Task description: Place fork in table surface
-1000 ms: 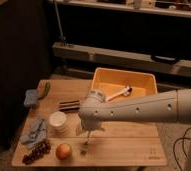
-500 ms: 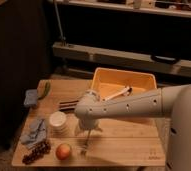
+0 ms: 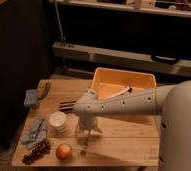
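Inspection of the picking step.

**Gripper:** The gripper (image 3: 88, 132) hangs at lower centre of the frame, pointing down over the table (image 3: 134, 145). The arm reaches in from the right edge. Its fingers (image 3: 96, 131) stand apart and are not clamped on anything.

**Fork:** The fork (image 3: 85, 146) shows as a slim pale streak directly beneath the gripper, at lower centre. It is just right of the apple (image 3: 64, 151) and runs roughly toward the bottom edge. It appears to lie on the wood. The light is dim, so I cannot tell whether its upper end touches a fingertip or lies clear of it.

**Why so arranged:** The low, vertical approach suits picking a thin utensil up off the table. The spot is a bare strip of wood, away from the bin (image 3: 139, 79) at upper centre-right that holds a cream utensil (image 3: 120, 92). It also lies right of the cup (image 3: 58, 121), the cloth (image 3: 35, 131) and the grapes (image 3: 36, 151) at lower left.

**Judgement:** The fork has not been grasped yet. What remains is to go lower and close the spread fingers on the fork.
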`<action>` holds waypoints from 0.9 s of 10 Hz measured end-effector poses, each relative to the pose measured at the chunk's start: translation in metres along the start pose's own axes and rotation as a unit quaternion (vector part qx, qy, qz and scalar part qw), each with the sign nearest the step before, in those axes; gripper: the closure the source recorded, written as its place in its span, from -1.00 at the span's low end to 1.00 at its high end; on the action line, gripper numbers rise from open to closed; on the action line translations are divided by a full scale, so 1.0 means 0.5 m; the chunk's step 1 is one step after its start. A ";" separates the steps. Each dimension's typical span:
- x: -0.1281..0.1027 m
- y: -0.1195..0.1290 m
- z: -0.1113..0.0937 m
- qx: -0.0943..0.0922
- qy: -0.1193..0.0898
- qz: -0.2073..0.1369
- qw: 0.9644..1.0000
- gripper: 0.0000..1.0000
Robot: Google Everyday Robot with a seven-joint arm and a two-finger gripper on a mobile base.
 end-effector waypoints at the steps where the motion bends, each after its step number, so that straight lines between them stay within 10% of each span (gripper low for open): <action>1: 0.001 0.001 0.004 0.001 -0.003 0.002 1.000 -0.60; 4: 0.000 -0.002 0.017 0.002 -0.011 0.003 1.000 -0.36; 9: -0.003 -0.003 0.035 0.005 -0.026 -0.003 1.000 0.70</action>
